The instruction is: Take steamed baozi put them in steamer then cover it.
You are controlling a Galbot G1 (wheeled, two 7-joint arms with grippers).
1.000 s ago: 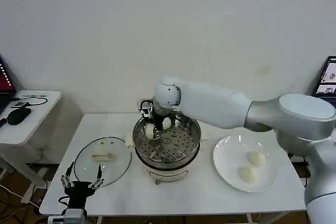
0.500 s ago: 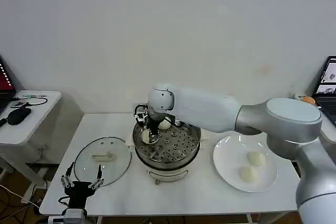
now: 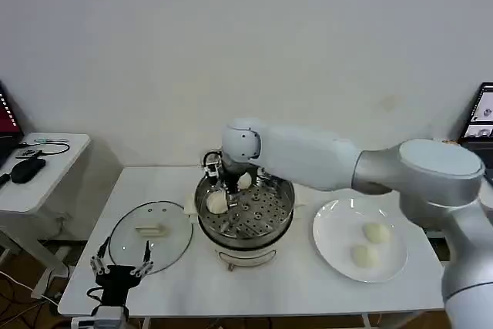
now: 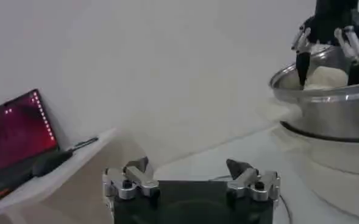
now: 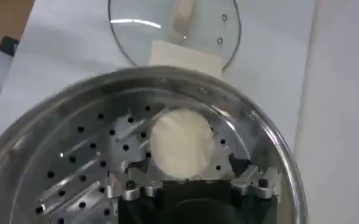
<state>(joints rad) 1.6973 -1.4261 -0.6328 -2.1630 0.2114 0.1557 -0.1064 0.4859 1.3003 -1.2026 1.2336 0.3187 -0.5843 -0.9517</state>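
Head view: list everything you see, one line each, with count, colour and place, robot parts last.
steamed baozi: four, cream-white; two in the steamer, two on the plate.
steamer: one, shiny steel on a white base, table centre.
cover: one, clear glass with cream handle, flat on the table left of the steamer.
plate: one, white, right of the steamer.
table: one, white.
side table: one, white, far left, with dark items.
right gripper: open, above a baozi inside the steamer.
left gripper: open, idle at the table's near-left edge.
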